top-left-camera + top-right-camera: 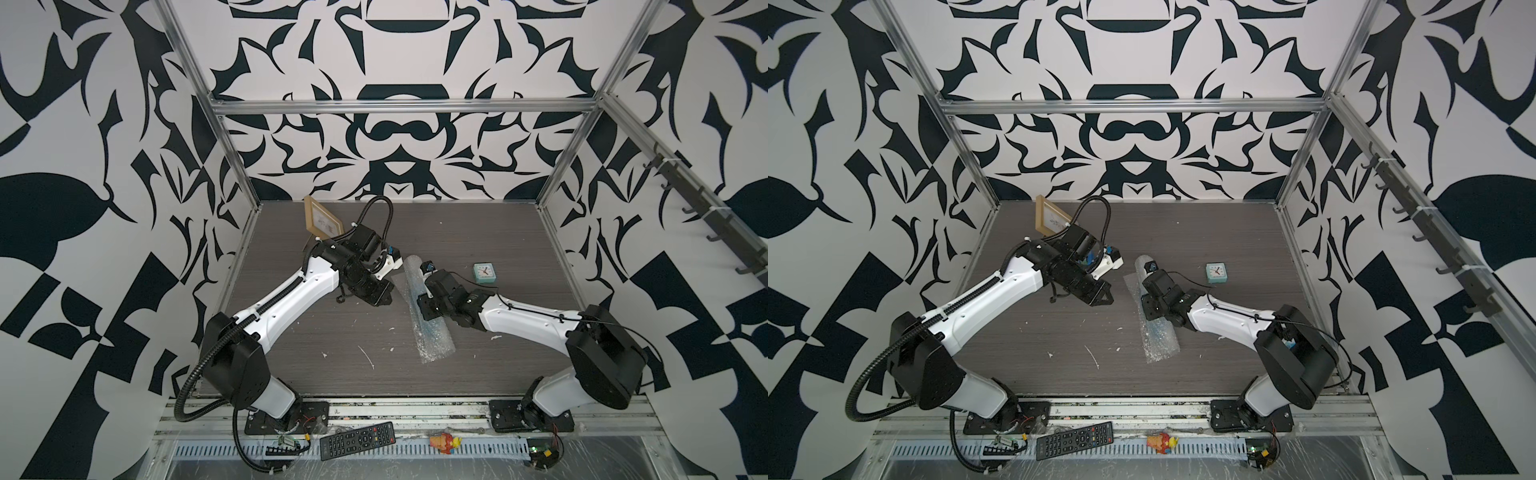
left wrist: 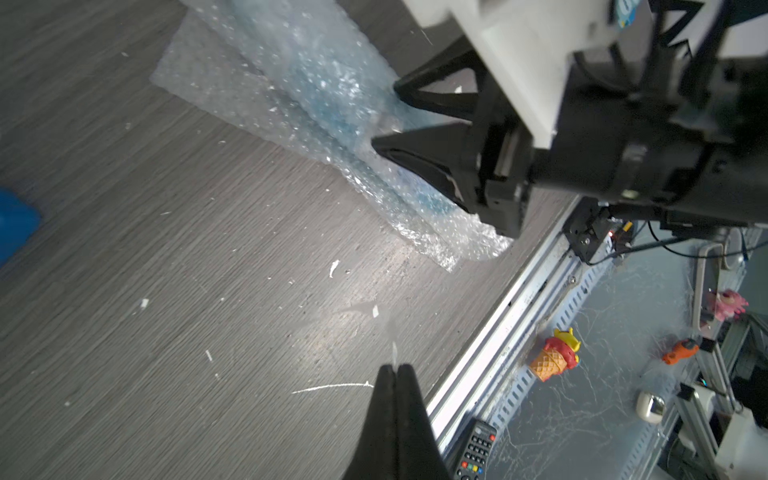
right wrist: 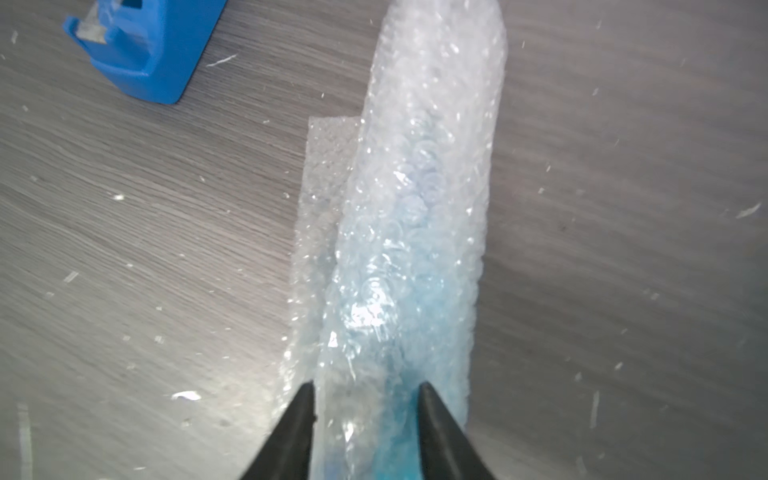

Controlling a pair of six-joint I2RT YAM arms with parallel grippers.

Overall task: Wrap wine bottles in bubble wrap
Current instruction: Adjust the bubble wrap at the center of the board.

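Note:
The bubble wrap (image 1: pixel 434 340) (image 1: pixel 1158 340) lies on the table as a long roll, with a loose flap (image 3: pixel 328 166) flat beside it. Blue shows through the bubble wrap where the wine bottle (image 3: pixel 399 332) (image 2: pixel 332 112) lies inside; its cap and label are hidden. My right gripper (image 3: pixel 365 388) (image 2: pixel 384 116) is down on the near part of the roll, jaws apart. One fingertip rests at the roll's edge and the other on its top. My left gripper (image 2: pixel 394 368) (image 1: pixel 384 301) hangs shut and empty above bare table, to the left of the roll.
A blue tape dispenser (image 3: pixel 153 54) sits near the roll's far end, under my left arm. A small teal clock (image 1: pixel 482 273) stands to the right and a wooden picture frame (image 1: pixel 322 220) at the back left. A remote (image 1: pixel 357 439) and a toy ice cream (image 2: pixel 555 359) lie beyond the front rail.

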